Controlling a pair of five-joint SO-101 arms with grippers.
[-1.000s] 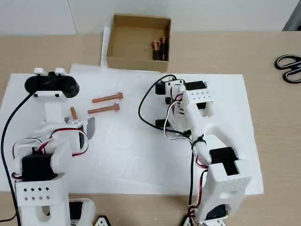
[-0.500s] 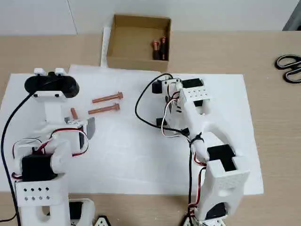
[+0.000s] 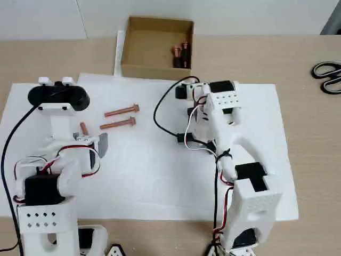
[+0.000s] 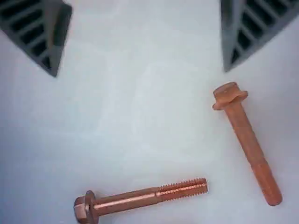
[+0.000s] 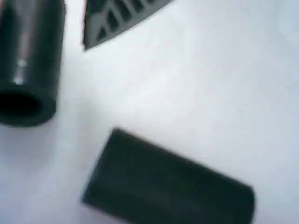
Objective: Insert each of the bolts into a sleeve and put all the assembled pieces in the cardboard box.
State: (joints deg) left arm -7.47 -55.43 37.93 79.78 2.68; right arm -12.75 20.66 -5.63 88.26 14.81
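Three copper bolts lie on the white pad: two side by side and a third bolt right at my left gripper. In the left wrist view that gripper is open and empty, with one bolt and another bolt on the pad just past it. My right gripper hangs low over the pad near the box. Close under it lie two black sleeves, one showing its open end and one on its side. The cardboard box holds two assembled pieces.
The white pad covers most of the wooden table. Scissors lie at the far right edge. A black cable loops from the right arm across the pad's middle. Both arm bases stand at the near edge.
The right arm has shifted a little toward the box and to the right. The left arm and the bolts have not moved.
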